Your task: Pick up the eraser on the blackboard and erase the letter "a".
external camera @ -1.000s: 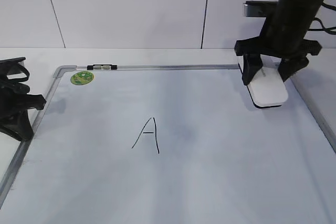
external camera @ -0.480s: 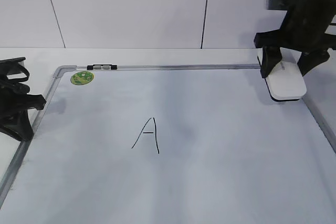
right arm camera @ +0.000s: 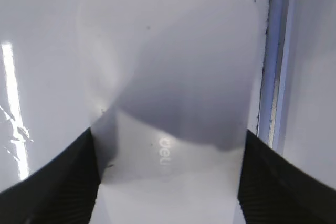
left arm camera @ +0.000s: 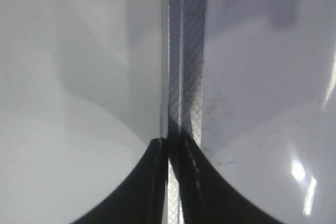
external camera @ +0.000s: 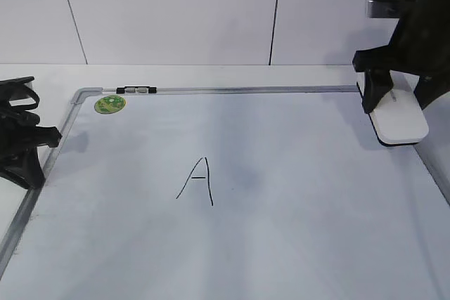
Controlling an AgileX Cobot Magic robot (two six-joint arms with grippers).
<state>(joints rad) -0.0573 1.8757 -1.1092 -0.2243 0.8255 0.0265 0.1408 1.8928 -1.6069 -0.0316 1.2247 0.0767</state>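
Even, bright, diffuse light fills the exterior view, sharp throughout. The blackboard (external camera: 281,194) shows soft grey mottling and a faint shadow at 9 o'clock beside the left tool (external camera: 21,135). Both wrist views are soft and out of focus. Glare streaks sit at 4 o'clock in the left wrist view and 8 o'clock in the right, where a broad shadow crosses the eraser (right arm camera: 168,77).

- The exterior view looks down at a slant across the blackboard (external camera: 281,209) from its near edge, facing the wall.
- The left wrist view looks close down on the blackboard's left frame.
- The right wrist view looks close down on the eraser (right arm camera: 170,93) beside the blackboard's right frame, also visible in the exterior view.
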